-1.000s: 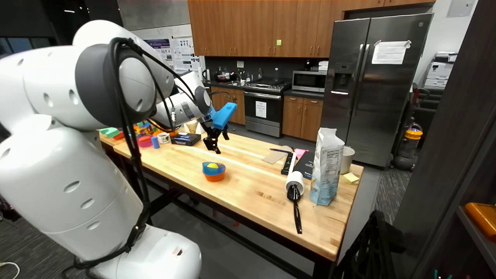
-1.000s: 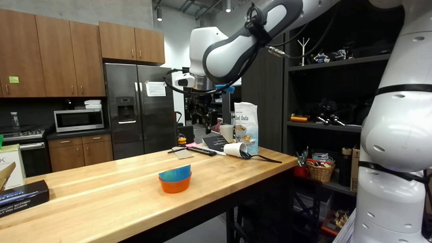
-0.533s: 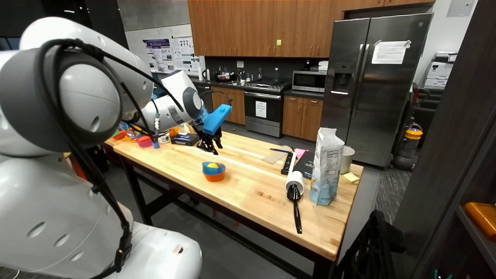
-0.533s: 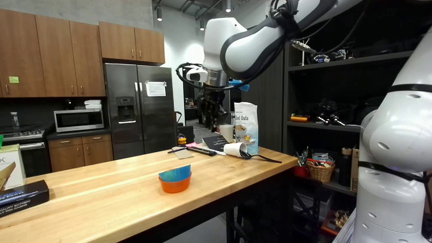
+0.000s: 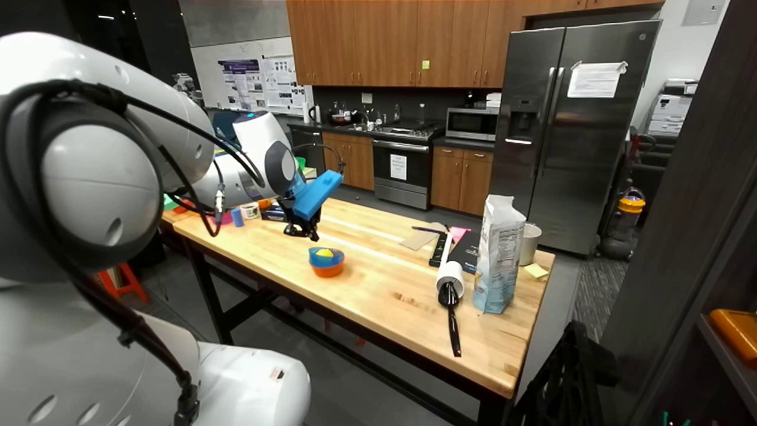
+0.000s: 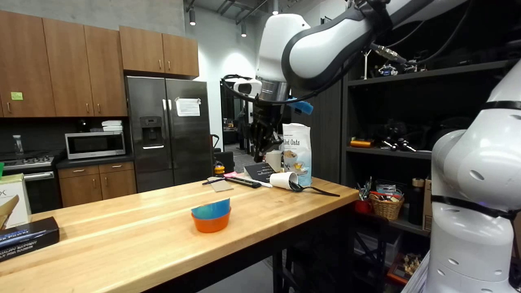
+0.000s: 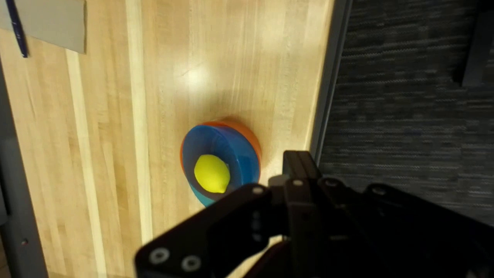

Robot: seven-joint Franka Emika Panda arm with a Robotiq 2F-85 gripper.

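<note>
While the hand [image 7: 301, 158] is poised above the tabletop [image 7: 251, 69], its two fingers are pressed together, tip against tip, as can be made out in the wrist view. Lower than the hand and just to one side of it, a blue bowl [image 7: 239, 154] is seen set tilted inside an orange bowl [image 7: 252, 136], and a yellow lemon [image 7: 211, 173] is cradled in the blue bowl. Both bowls are separated from the fingers by a gap, which is shown in both exterior views. Farther from the hand, a dark blue pen [image 7: 17, 31] is laid partly across a piece of cardboard [image 7: 58, 23]. Well apart from the hand, toward one end of the tabletop, a white cup [image 5: 452, 271] is tipped on its side, with a black utensil [image 5: 453, 331] laid at its mouth. Just beyond the cup, a bag of oats [image 6: 297, 154] is stood upright, and a pale canister [image 5: 530, 245] is partly hidden behind it in an exterior view. On the opposite side of the hand, a blue cylinder [image 5: 237, 217] is placed near a black box [image 5: 271, 213] that is partly blocked from sight by the hand.
</note>
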